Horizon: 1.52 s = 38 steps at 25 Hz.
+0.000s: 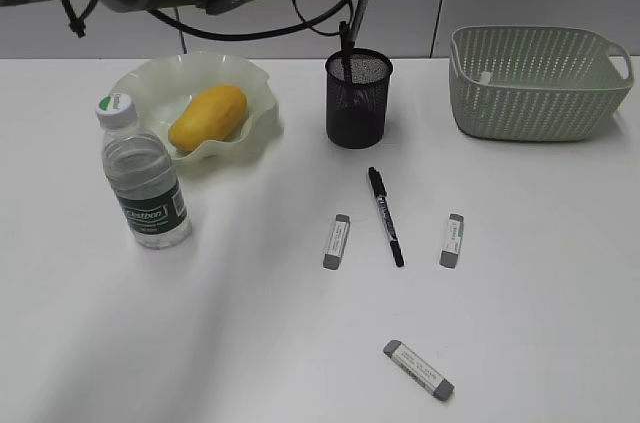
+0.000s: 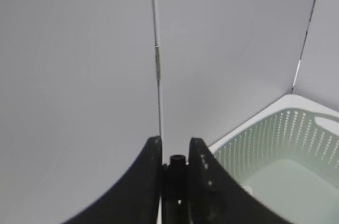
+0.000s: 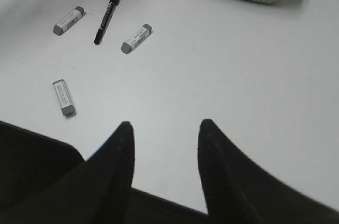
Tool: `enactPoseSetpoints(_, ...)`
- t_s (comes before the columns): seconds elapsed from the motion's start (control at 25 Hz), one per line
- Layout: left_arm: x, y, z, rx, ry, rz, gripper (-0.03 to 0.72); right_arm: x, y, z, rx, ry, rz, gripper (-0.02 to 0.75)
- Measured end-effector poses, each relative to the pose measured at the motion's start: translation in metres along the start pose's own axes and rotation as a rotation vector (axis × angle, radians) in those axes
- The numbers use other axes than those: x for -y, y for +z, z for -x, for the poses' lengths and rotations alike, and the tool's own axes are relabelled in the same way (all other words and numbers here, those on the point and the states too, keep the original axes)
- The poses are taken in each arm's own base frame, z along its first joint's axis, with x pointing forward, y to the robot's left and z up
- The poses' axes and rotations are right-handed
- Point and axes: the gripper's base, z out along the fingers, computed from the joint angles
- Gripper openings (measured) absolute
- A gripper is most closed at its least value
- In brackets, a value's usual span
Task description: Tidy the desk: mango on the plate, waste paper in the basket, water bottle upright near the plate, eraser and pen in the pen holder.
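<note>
While the left gripper (image 2: 175,152) clamps a black pen (image 2: 176,163) above the pen holder (image 1: 358,99), the right gripper (image 3: 165,131) hangs open and empty. At 6 o'clock of the holder lies a second pen (image 1: 385,215) between two erasers (image 1: 337,241).

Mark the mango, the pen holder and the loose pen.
mango (image 1: 208,116), exterior view, middle of the fruit.
pen holder (image 1: 358,108), exterior view, front mesh wall.
pen (image 1: 385,216), exterior view, mid barrel.
</note>
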Motion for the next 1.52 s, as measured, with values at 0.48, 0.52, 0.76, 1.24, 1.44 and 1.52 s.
enactPoseSetpoints(0.48,-0.015,0.011,-0.026,0.105,-0.032,-0.072,0.100,0.000,0.000,0.000,0.000,-0.001,-0.002,0.330)
enactPoseSetpoints(0.52,-0.015,0.011,-0.026,0.105,-0.032,-0.071,0.100,0.000,0.000,0.000,0.000,-0.001,-0.002,0.330)
enactPoseSetpoints(0.76,-0.015,0.011,-0.026,0.107,-0.032,-0.072,0.100,0.000,0.000,0.000,0.000,-0.001,-0.002,0.330)
enactPoseSetpoints(1.24,-0.015,0.010,-0.025,0.107,-0.030,-0.070,0.323,0.000,0.000,0.000,0.000,-0.001,-0.002,0.330)
enactPoseSetpoints(1.44,-0.013,-0.001,0.002,0.037,-0.054,0.030,0.328,0.000,0.000,0.000,0.000,-0.001,-0.002,0.330)
enactPoseSetpoints(1.52,-0.008,-0.014,0.024,-0.037,-0.052,0.132,0.328,0.000,0.000,0.000,0.000,-0.001,-0.002,0.330)
